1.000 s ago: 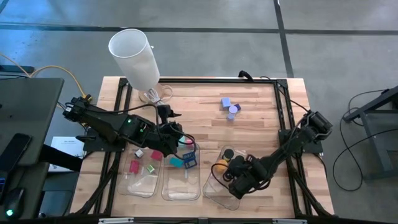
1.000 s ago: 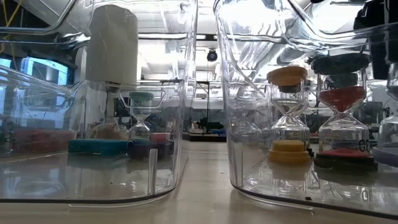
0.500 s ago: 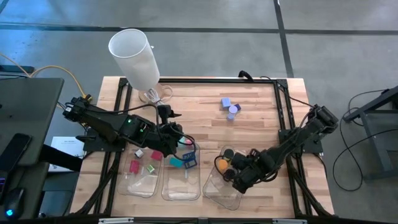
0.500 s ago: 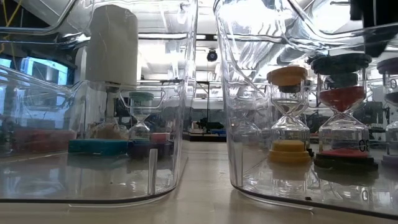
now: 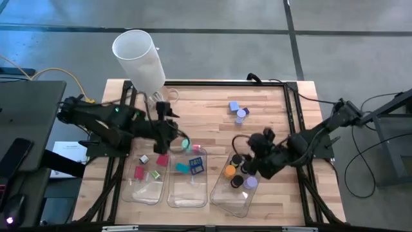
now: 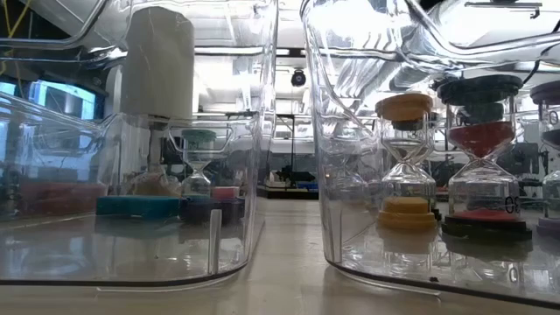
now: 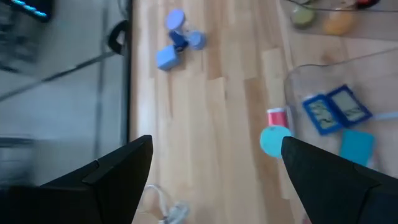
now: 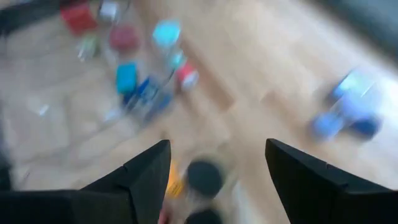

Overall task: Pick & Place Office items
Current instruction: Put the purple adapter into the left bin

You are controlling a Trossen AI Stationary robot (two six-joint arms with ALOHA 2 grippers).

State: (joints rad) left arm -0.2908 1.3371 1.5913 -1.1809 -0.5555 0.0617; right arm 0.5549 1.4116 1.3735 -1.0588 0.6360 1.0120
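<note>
Nearest, at 6 o'clock: three clear trays (image 5: 229, 200) holding sorted caps and blocks. Just beyond, right gripper (image 5: 262, 139) above the right tray's far rim, fingers apart, empty. Left gripper (image 5: 171, 127) at 9, spread wide, empty, near a teal cap (image 7: 274, 140) outside the middle tray. Farthest, at 12: blue-purple cluster (image 5: 237, 111), unsorted.

Risk: knocking the white cylinder (image 5: 139, 58); clipping a tray rim. Legible writing: digits on the black-capped sand timer.

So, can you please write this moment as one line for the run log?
left gripper: open, empty, above table | right gripper: open, empty, over right tray | loose: purple-blue pieces
</note>
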